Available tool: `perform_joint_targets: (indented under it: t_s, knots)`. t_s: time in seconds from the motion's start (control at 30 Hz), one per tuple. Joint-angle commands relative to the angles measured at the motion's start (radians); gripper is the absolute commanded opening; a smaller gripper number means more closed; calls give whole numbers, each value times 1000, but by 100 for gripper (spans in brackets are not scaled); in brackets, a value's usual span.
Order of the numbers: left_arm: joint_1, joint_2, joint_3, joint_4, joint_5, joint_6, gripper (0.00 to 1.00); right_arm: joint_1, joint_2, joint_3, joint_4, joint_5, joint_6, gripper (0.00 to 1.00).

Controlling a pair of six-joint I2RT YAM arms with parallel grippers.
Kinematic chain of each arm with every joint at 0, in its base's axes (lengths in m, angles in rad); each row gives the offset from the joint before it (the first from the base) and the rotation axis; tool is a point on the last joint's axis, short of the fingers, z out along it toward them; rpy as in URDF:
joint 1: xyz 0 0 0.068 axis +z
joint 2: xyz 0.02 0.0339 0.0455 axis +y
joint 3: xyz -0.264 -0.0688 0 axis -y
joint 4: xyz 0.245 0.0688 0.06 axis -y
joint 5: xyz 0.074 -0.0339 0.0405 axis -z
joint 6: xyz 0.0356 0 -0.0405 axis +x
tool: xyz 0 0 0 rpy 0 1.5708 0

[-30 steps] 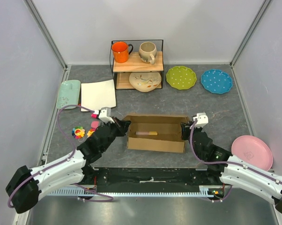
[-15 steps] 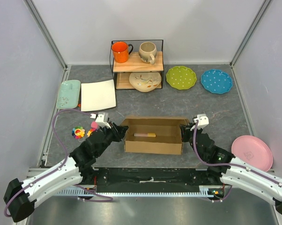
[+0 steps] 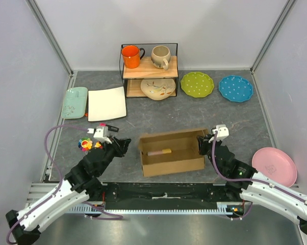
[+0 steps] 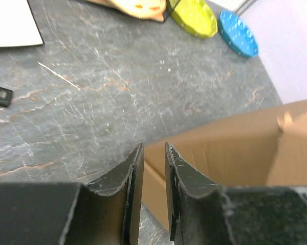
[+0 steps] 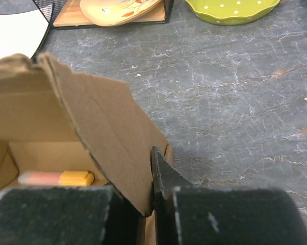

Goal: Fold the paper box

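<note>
The right gripper is clamped on the right end flap of the box, which lies open-topped and slightly skewed on the table. The left gripper is seen slightly parted and empty, near the box's left end.

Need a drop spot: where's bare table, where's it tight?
Widest bare strip: between the paper box and the rack, green plate and blue plate. Smaller patch: between blue plate and pink plate. Crowded: left side, with white plate, mint tray, toys, left gripper.
</note>
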Motion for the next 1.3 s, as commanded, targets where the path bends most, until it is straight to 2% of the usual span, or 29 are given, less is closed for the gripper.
perform_joint_targets:
  t_s: [0.0, 0.1, 0.17, 0.23, 0.43, 0.7, 1.07, 1.27]
  knots:
    - [3, -148, 24, -86, -152, 22, 30, 0, -12, 6, -29, 18, 15, 11]
    - [5, -213, -22, -67, -261, -9, 29, 3, -11, 6, -27, 13, 14, 11]
    - [5, -199, -36, 1, -292, -7, 29, 6, -8, 8, -27, 10, 12, 11]
    - [4, -127, -42, 83, -262, -12, 29, 4, -6, 11, -30, 4, 12, 12]
    - [5, 164, 26, 187, -169, -41, 28, 9, -28, 45, -82, 4, 28, 24]
    - [3, 285, 43, 400, -106, 26, 28, 11, -94, 75, -150, -10, 51, 36]
    - [5, 356, 67, 437, -87, 57, 28, 11, -204, 172, -247, -94, 63, 52]
    - [5, 371, 69, 441, -83, 68, 28, 11, -316, 273, -265, -175, -11, 62]
